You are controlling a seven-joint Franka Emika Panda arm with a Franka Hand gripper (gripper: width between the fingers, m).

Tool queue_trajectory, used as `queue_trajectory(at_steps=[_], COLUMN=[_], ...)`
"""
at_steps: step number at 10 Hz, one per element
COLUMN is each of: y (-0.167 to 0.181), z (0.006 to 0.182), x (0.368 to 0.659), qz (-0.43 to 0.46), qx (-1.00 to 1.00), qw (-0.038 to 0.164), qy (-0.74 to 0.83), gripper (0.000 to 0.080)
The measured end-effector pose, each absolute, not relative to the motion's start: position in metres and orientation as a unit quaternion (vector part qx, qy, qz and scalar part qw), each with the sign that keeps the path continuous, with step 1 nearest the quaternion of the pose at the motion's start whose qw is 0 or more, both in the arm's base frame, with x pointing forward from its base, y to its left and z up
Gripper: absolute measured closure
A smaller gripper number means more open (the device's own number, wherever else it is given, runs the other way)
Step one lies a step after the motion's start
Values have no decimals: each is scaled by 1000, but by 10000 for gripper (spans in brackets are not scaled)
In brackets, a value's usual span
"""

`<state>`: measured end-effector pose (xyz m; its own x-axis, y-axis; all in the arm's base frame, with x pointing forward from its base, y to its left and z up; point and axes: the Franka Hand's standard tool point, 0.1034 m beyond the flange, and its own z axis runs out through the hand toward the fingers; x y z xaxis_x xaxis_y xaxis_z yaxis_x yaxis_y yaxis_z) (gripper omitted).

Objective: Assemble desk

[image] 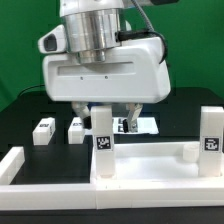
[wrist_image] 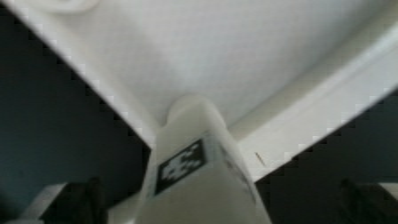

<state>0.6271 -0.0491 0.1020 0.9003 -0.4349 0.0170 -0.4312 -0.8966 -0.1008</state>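
Black table (image: 20, 115). White tabletop panel (image: 150, 168) lies flat on table, rim up. Behind panel, toward exterior view's left: two loose leg blocks (image: 42, 131), near each other, not touching. White border rail (image: 50, 195) runs along panel's front edge.

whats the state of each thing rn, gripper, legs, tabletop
gripper: open, fingers either side of the near leg, not clamping it
near leg: upright on the tabletop
far leg: upright at the tabletop's end, exterior view's right
two loose legs: lying down, unattached
tabletop: flat, rim up
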Motion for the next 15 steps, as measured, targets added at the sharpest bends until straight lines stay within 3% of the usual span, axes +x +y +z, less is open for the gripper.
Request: queue_trajectory(at_steps=[1, 4, 5, 6, 7, 12, 15], y=[-51, -51, -51, -51, -50, -47, -45], z=[103, 102, 102, 102, 102, 101, 100], x=[627, 627, 627, 627, 627, 629, 632], qz=[-22, -21, -21, -20, -19, -13, -2], qx=[-987, -989, -988, -983, -978, -901, -763], qw=[35, 34, 34, 35, 36, 39, 62], qy=[153, 146, 148, 181, 205, 432, 644], gripper=[150, 197, 373, 373, 512, 512, 511])
